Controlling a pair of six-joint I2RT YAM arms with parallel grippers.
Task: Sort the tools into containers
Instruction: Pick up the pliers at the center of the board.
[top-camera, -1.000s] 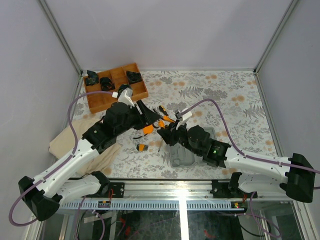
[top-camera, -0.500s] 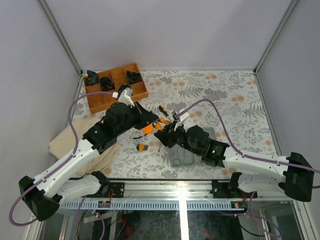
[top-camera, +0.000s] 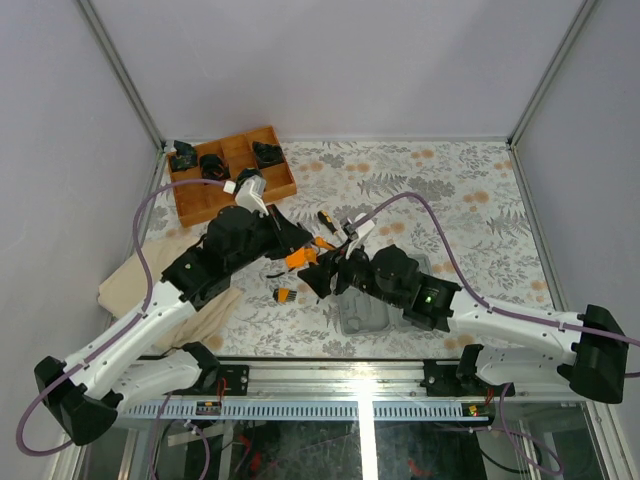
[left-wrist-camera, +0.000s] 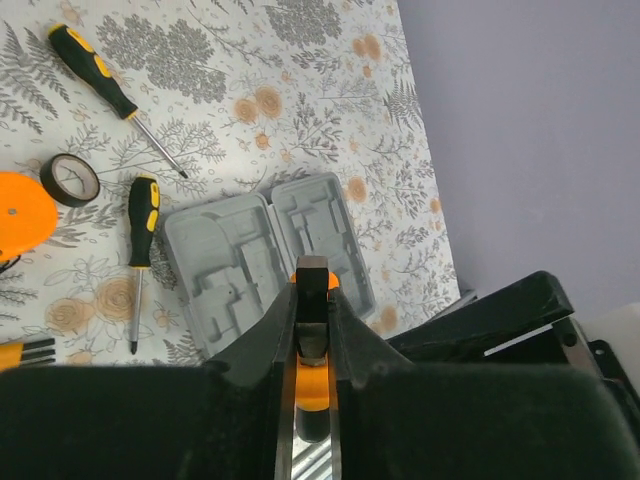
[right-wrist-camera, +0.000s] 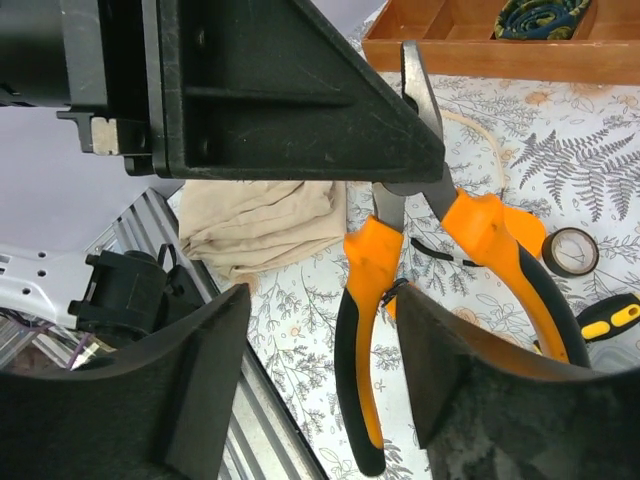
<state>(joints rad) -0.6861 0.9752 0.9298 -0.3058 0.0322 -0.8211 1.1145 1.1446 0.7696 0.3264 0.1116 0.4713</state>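
Observation:
My left gripper (top-camera: 300, 250) is shut on the head of the orange-handled pliers (top-camera: 297, 259) and holds them above the table; in the left wrist view the pliers (left-wrist-camera: 312, 375) sit between its fingers (left-wrist-camera: 312, 290). My right gripper (right-wrist-camera: 320, 300) is open, and one pliers handle (right-wrist-camera: 368, 300) hangs between its fingers without contact that I can see. The grey case (left-wrist-camera: 265, 260) lies open below, mostly hidden under the right arm in the top view (top-camera: 365, 312). Two black-and-yellow screwdrivers (left-wrist-camera: 95, 65) (left-wrist-camera: 142, 215), a black ring (left-wrist-camera: 70, 178) and the orange tape measure (left-wrist-camera: 15, 210) lie on the table. A stubby bit (top-camera: 285, 294) lies near the pliers.
The brown wooden divided tray (top-camera: 230, 172) with black parts stands at the back left. A beige cloth (top-camera: 130, 282) lies at the left front, and shows in the right wrist view (right-wrist-camera: 260, 230). The two arms are close together at mid-table.
My right gripper has opened at the pliers held by my left gripper, so one handle now hangs loose between its fingers. The left gripper has closed.

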